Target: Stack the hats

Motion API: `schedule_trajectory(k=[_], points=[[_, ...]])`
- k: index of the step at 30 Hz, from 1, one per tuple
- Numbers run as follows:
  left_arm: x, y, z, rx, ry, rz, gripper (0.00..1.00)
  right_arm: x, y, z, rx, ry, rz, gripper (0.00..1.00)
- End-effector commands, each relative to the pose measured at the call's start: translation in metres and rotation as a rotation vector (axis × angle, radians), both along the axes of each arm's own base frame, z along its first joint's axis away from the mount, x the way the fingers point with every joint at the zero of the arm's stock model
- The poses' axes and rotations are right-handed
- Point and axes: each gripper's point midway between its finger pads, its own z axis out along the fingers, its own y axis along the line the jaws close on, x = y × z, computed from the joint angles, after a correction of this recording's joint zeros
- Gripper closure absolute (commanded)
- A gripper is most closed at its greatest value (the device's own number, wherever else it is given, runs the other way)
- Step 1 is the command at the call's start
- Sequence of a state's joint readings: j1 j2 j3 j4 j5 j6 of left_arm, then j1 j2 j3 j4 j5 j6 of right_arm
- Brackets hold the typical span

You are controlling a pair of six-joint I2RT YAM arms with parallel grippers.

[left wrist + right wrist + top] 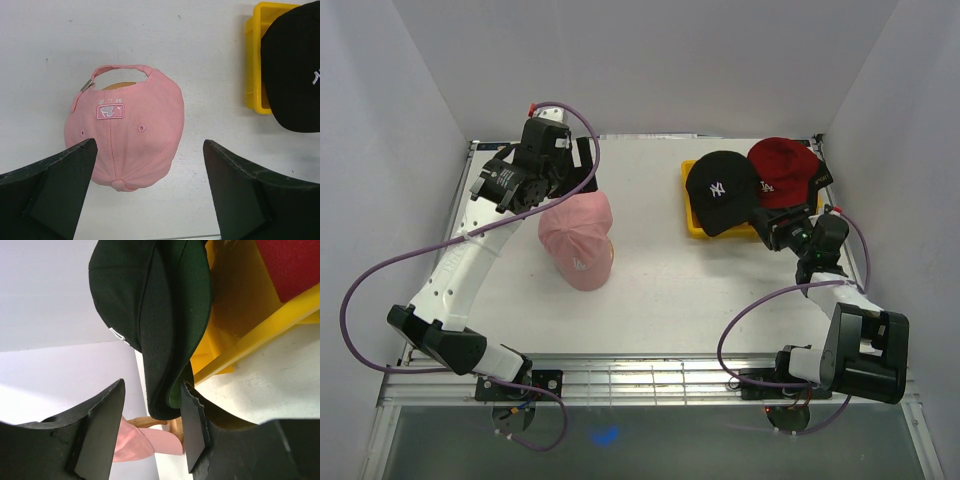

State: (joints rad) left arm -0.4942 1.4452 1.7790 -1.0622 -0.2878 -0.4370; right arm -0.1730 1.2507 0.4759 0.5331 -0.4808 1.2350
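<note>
Bright, even overhead light; the pink hat (576,238) casts a soft shadow (right wrist's near foreground slightly blurred).

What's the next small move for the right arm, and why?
Probably close the right end effector on the black cap: its brim sits between the open jaws, with a gap on one side, so nothing is gripped yet.

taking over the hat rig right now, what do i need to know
Left gripper: open, hovering over the pink hat, holding nothing.
Right gripper: fingers open either side of the black NY hat brim, not clamped.
Hats: pink sits on the wooden stand, left of centre; black and the red hat lie on the yellow tray, far right.
Done: pink seems placed.
Left: stack black and red, probably black first.
</note>
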Motion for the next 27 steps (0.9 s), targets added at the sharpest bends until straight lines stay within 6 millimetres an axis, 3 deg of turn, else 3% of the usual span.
schedule_trajectory(k=[1,27], points=[[-0.005,0.005,0.013,-0.005,-0.040,0.000,0.02,0.003,0.003,0.010,0.002,-0.057,0.002,0.46],[-0.006,0.005,0.012,-0.007,-0.035,-0.001,0.02,0.004,0.012,0.041,0.004,-0.116,0.026,0.49]])
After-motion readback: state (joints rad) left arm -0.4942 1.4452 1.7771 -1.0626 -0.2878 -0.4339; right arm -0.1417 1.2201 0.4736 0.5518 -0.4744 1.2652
